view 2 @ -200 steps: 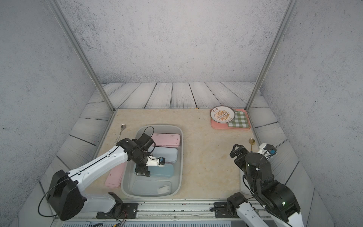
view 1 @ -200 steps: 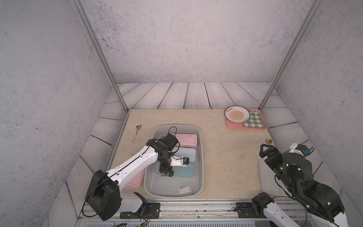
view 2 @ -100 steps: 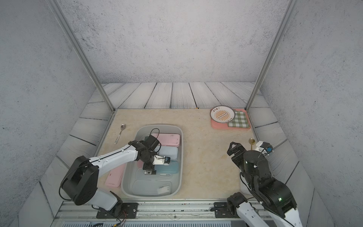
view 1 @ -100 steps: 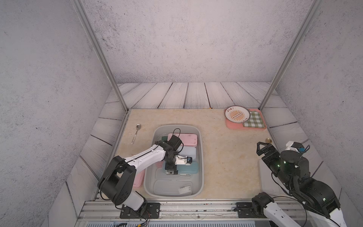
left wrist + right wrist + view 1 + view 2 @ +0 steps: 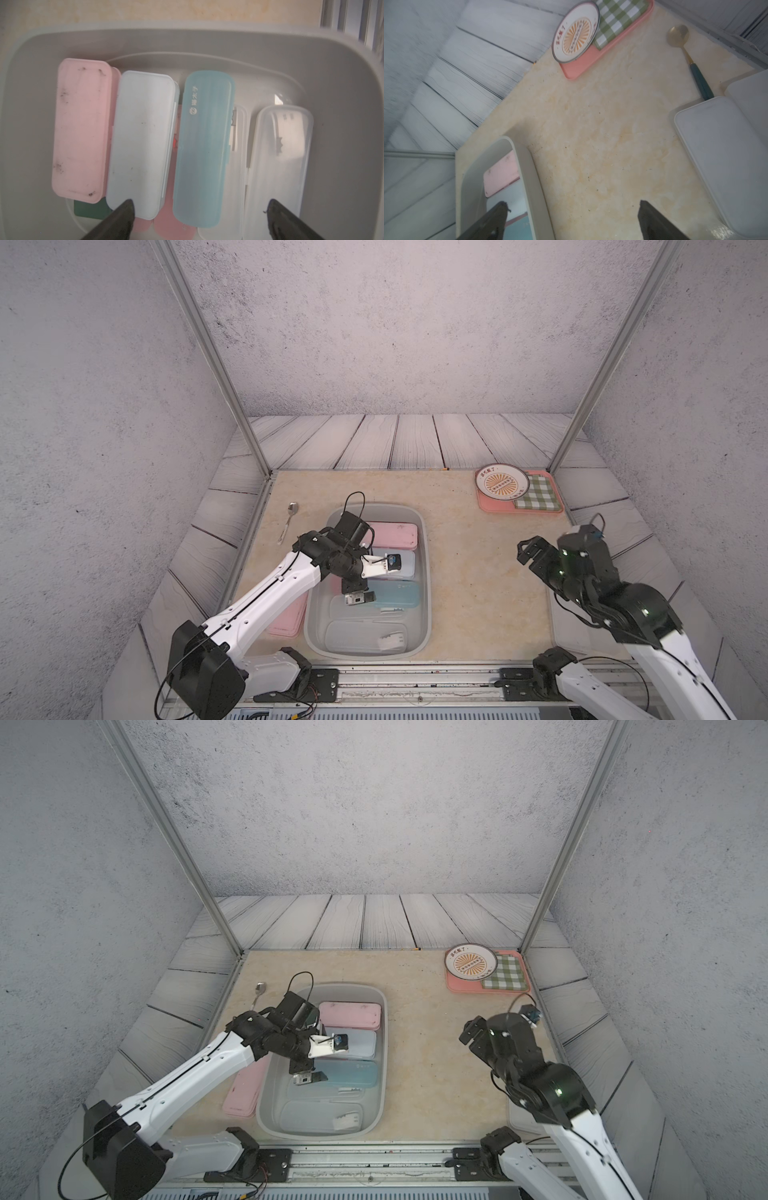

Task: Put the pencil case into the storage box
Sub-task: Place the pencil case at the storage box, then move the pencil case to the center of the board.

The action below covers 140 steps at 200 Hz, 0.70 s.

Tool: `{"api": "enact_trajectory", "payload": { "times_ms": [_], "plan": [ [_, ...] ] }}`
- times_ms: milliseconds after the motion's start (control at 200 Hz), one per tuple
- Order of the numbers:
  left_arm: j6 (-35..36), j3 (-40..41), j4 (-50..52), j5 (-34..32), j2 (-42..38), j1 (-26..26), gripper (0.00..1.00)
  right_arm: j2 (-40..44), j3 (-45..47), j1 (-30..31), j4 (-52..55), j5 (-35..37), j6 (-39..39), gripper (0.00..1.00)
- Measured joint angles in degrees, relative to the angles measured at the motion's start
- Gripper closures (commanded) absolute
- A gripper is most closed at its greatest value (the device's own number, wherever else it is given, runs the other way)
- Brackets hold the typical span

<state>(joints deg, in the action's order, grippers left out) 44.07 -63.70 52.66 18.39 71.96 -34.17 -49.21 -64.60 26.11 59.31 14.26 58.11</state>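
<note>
left fingers (image 5: 119, 218): being held spread, empty, over the storage box (image 5: 342, 155)
right fingers (image 5: 492, 220): being held spread, empty
pink pencil case (image 5: 286, 616): being carried by the bench (image 5: 478, 572), 8 o'clock from left fingers, axis 1-to-7; left arm nearer

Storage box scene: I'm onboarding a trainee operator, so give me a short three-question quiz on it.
1. True or false: the left gripper is shut on the blue pencil case.
2. Which colour of pencil case lies on the table outside the storage box? A blue, B pink, C green.
3. Name the two things resting on the salmon-pink tray.
Key: 1 false, it is open and holds nothing. 2 B, the pink pencil case beside the box. 3 the plate and the green checked cloth.
</note>
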Motion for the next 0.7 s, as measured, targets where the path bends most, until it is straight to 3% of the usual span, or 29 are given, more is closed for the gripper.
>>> {"api": "enact_trajectory", "payload": {
  "times_ms": [135, 225, 375, 535, 701],
  "plan": [
    [-14.21, -1.6, -2.51, 1.9, 1.03, 1.27, 0.0, -18.14, -5.29, -1.68, 1.62, -0.39, -1.14, 0.01],
    [-22.23, -0.87, -4.59, 2.01, 2.1, 1.44, 0.0, -24.9, -5.07, -7.74, 3.69, 0.81, 0.44, 0.01],
    [-31.1, 0.61, -8.15, 1.99, 3.19, 1.51, 0.0, -27.12, -2.69, -26.01, 7.61, 3.63, 4.96, 0.01],
    [-33.64, 0.92, -8.68, 1.77, 3.17, 1.7, 0.0, -27.06, 0.61, -46.23, 9.11, 6.08, 8.11, 0.01],
    [-33.57, 0.92, -7.3, 1.44, 3.17, 1.7, 0.0, -27.06, 2.21, -56.87, 7.48, 8.72, 8.09, 0.01]
  ]
}}
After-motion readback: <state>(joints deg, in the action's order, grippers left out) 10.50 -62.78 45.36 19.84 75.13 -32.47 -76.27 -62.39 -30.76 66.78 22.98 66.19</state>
